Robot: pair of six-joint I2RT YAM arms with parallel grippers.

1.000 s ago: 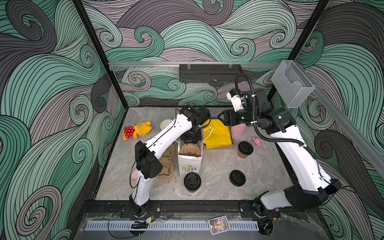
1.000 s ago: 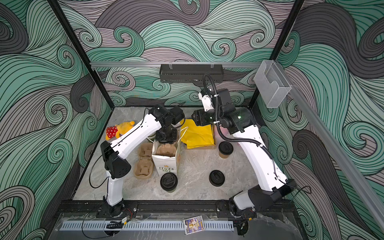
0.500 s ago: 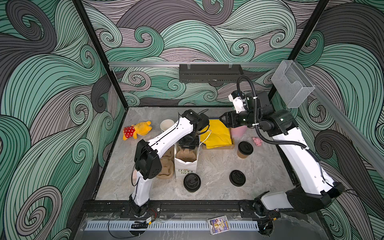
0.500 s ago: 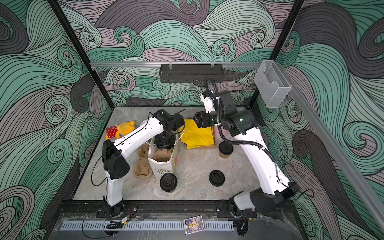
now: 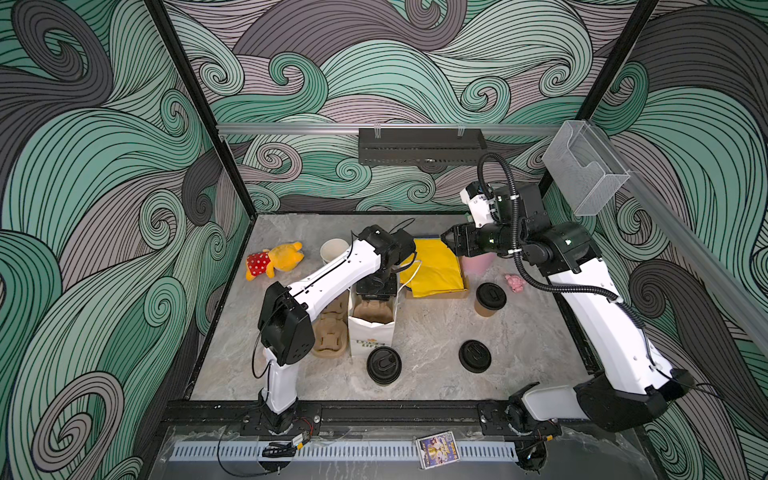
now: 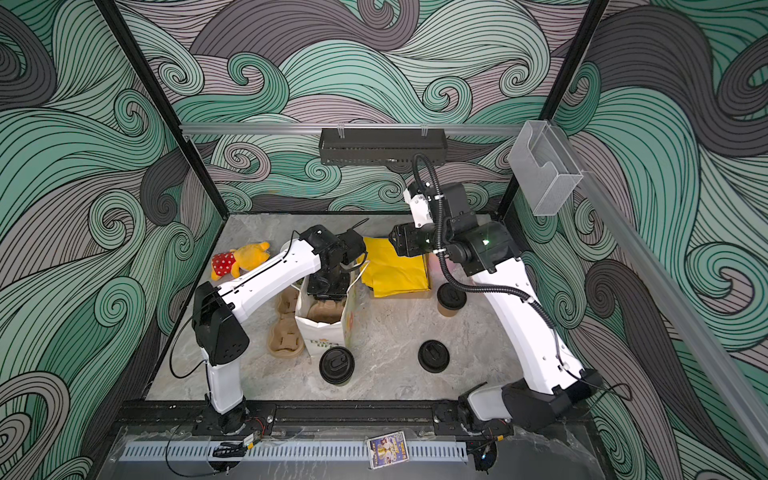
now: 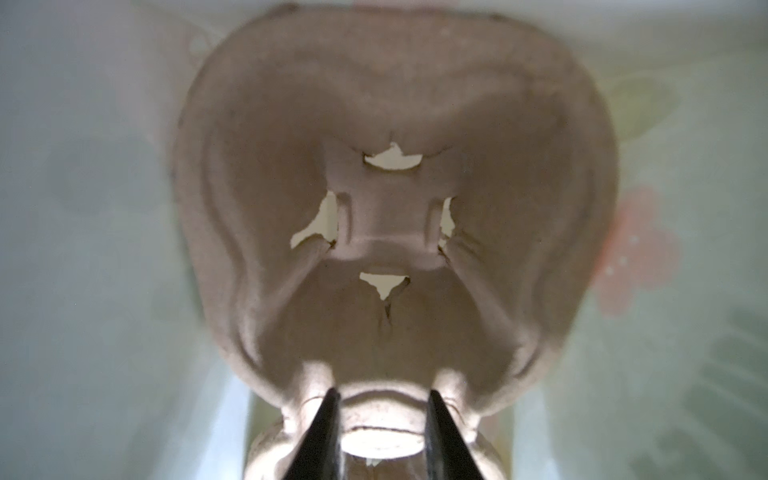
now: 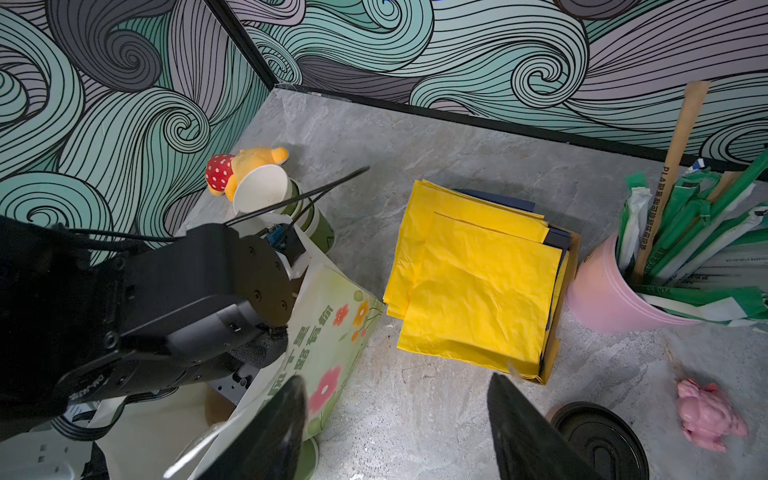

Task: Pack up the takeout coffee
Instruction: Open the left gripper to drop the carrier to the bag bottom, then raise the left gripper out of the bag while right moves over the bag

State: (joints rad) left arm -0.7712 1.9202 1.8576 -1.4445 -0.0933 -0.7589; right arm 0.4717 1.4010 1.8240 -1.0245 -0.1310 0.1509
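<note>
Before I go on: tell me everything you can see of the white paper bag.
The white paper bag stands upright and open-topped, left of centre in both top views. It looks like thin paper, with a green-yellow logo on its front, printed flowers on one side and a white loop handle. A brown pulp cup carrier sits inside, and the left gripper reaches down into it, closed on the carrier's edge. A lidded cup stands just in front; contact unclear.

You have a yellow plush bear (image 5: 274, 261) in a red spotted shirt near the back left, with a lidless paper cup (image 5: 333, 250) close by. Yellow sheets (image 5: 436, 268) lie over a cardboard box (image 8: 557, 345). Just beside it are a pink cup of wrapped straws (image 8: 606, 299) and a small pink toy (image 5: 515, 282). A loose black lid (image 5: 474, 355) lies flat nearer the front.
</note>
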